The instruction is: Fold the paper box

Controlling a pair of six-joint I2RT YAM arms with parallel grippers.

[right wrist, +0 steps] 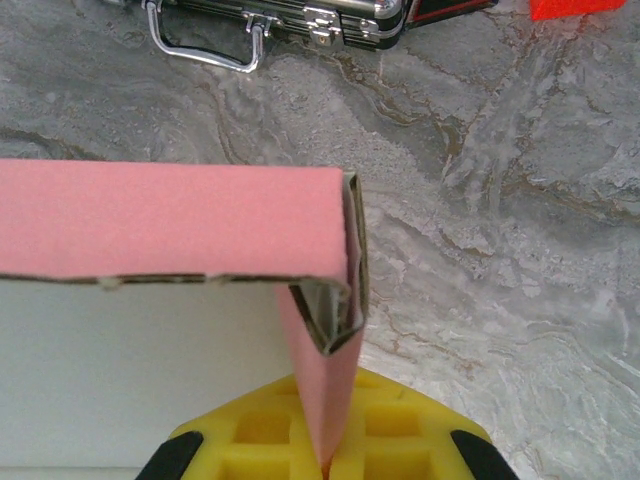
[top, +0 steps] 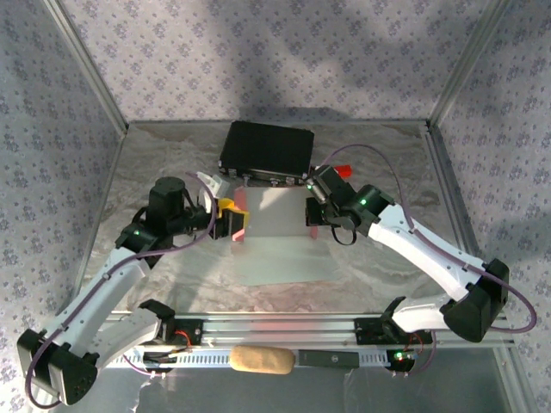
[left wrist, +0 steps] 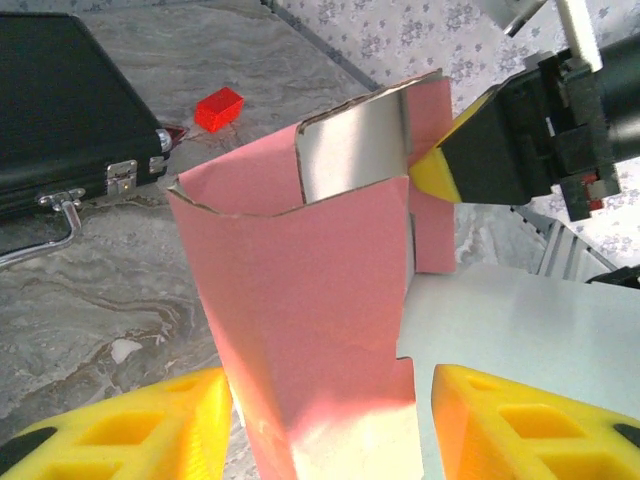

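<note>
The paper box lies mid-table as a pale sheet with pink side walls folded up at its left and right ends. In the left wrist view the left pink wall stands upright between my left gripper's yellow fingers, which are open, with a gap on the right side. The left gripper sits at that wall in the top view. My right gripper is at the opposite end, and its yellow pads are shut on a doubled pink flap of the box's corner. Its yellow tip shows against the far wall.
A black hard case with metal latches lies just behind the box, its handle toward it. A small red block sits to the case's right. A tan oblong thing rests on the front rail. Patterned walls enclose the marble table.
</note>
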